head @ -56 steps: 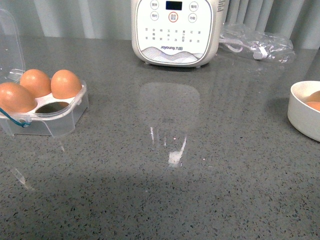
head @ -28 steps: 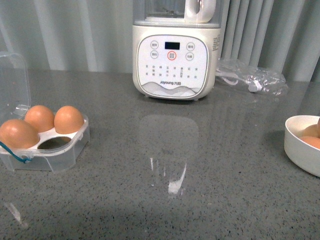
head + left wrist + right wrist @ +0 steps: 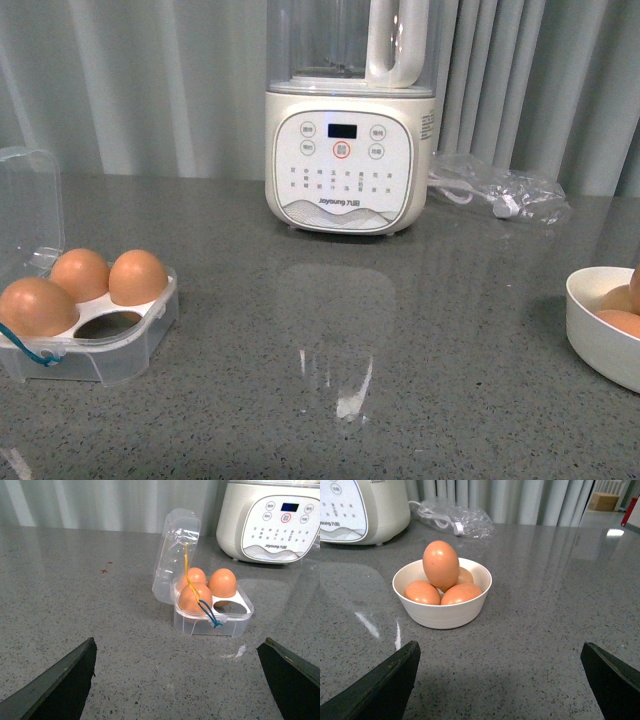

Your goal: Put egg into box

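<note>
The clear box point(image 3: 130, 345) point(image 3: 235, 620) stands at the left of the grey counter, lid up, with three brown eggs in it and one slot empty point(image 3: 108, 324). A blue-yellow cord hangs on its front. A white bowl point(image 3: 445, 617) point(image 3: 600, 350) at the right holds several eggs; the top egg point(image 3: 440, 564) stands upright on the others. My left gripper point(image 3: 177, 680) is open, short of the box, holding nothing. My right gripper point(image 3: 500, 680) is open, short of the bowl, holding nothing. Neither arm shows in the front view.
A white Joyoung blender point(image 3: 347, 150) stands at the back middle before a grey curtain. A clear plastic bag with a white cable point(image 3: 500, 195) lies to its right. Bare counter lies between the box and the bowl.
The front view has tilted upward: the blender, box and bowl all sit lower in the picture now. The box, eggs and bowl themselves have not moved.
</note>
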